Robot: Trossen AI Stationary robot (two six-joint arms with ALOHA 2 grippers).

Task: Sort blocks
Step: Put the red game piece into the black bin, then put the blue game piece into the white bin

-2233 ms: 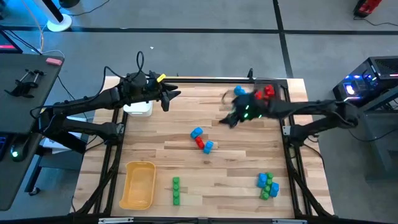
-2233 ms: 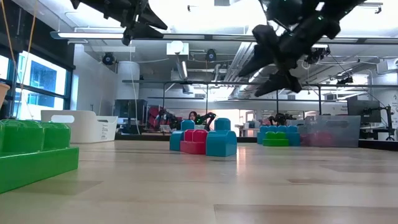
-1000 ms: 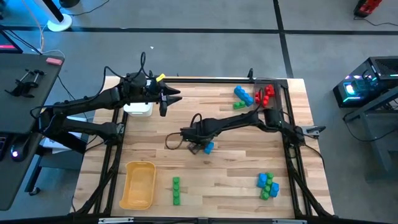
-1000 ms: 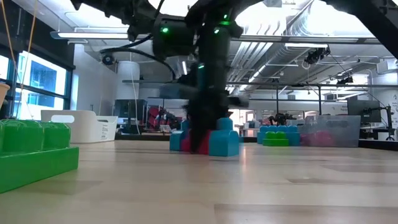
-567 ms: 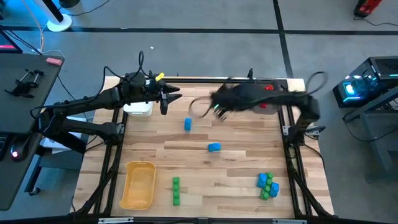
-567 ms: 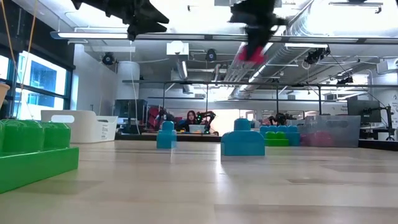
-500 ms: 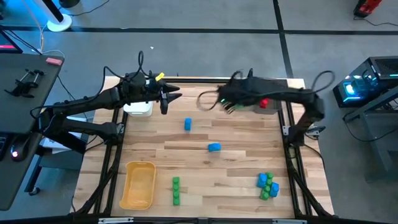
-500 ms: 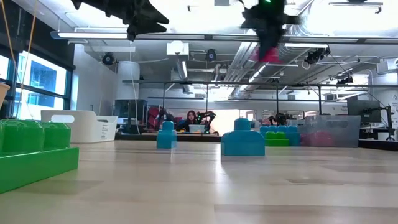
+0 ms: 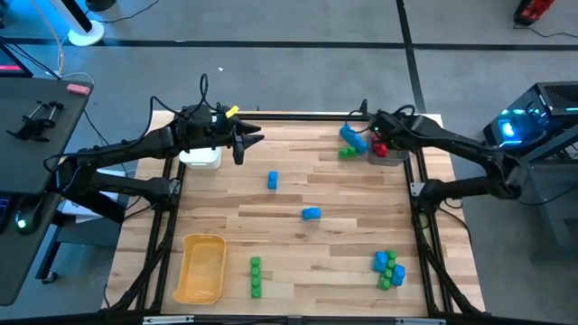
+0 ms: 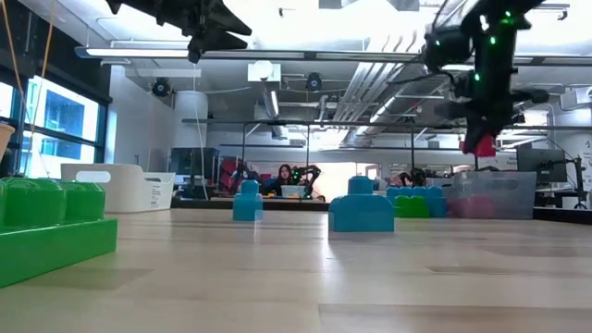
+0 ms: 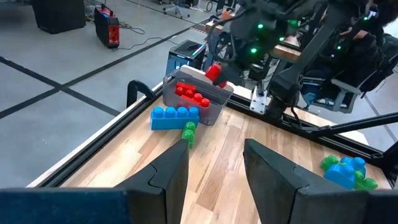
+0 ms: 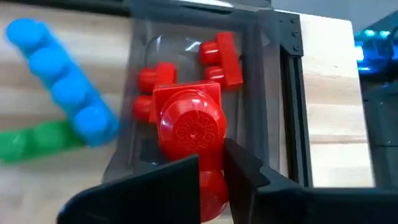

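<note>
the left gripper [image 9: 242,142] hangs idle by the white tray [image 9: 200,158], fingers apart and empty. the right gripper [image 12: 210,163] pinches a red block [image 12: 193,140] directly above the grey tray [image 12: 252,87], where other reds lie.

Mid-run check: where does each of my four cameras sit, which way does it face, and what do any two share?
High: overhead, facing straight down; both arms, whole table.
Low: table height, facing the room; right end effector carries a red block.
Left wrist: forward past its own fingers toward the grey tray.
Right wrist: down onto that tray, red block gripped.
Both wrists share the tray.
</note>
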